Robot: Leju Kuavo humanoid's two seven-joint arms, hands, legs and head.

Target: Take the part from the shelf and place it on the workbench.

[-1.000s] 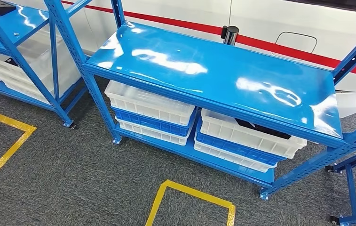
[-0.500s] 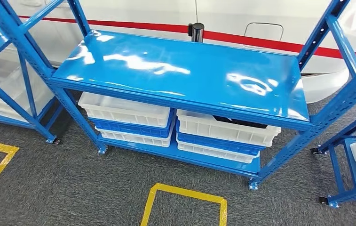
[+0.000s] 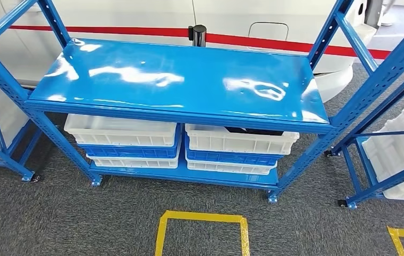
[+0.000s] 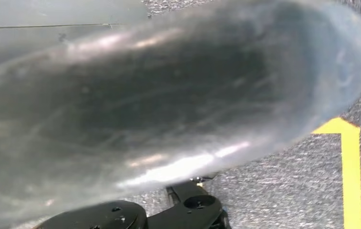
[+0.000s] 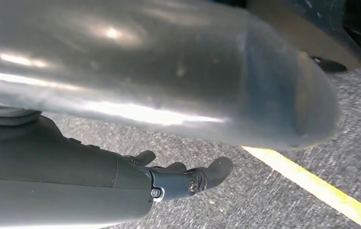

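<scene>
**Task barely begun: part in its crate, hands hanging low**

Head view. The blue shelf stands square ahead, its glossy top board bare. Under that board sit two stacks of white and blue crates. A dark shape lies in the top white crate of the right-hand stack. I take it to be the part, though the board hides most of it. Nothing has been lifted yet, so the reach, the grasp, the carry and the set-down on the bench are all left to do. I cannot pick out a bench here.

The gap between the crate rim and the board's front edge is slim, so a hand would likely have to go in low and flat. The shelf's slanting uprights fence that opening on both sides. A yellow floor square marks the carpet just in front of the shelf, with open carpet around it. Neighbouring blue racks stand close at either side of the shelf, and a black post rises behind it against a white body with a red stripe.

Left wrist view. A blurred silver surface lies over grey carpet and a yellow line. Of the left hand I cannot tell whether its fingers are apart or together.

Right wrist view. The right hand hangs above the carpet, well away from the shelf, fingers loosely stretched and holding nothing. A yellow stripe runs nearby.
</scene>
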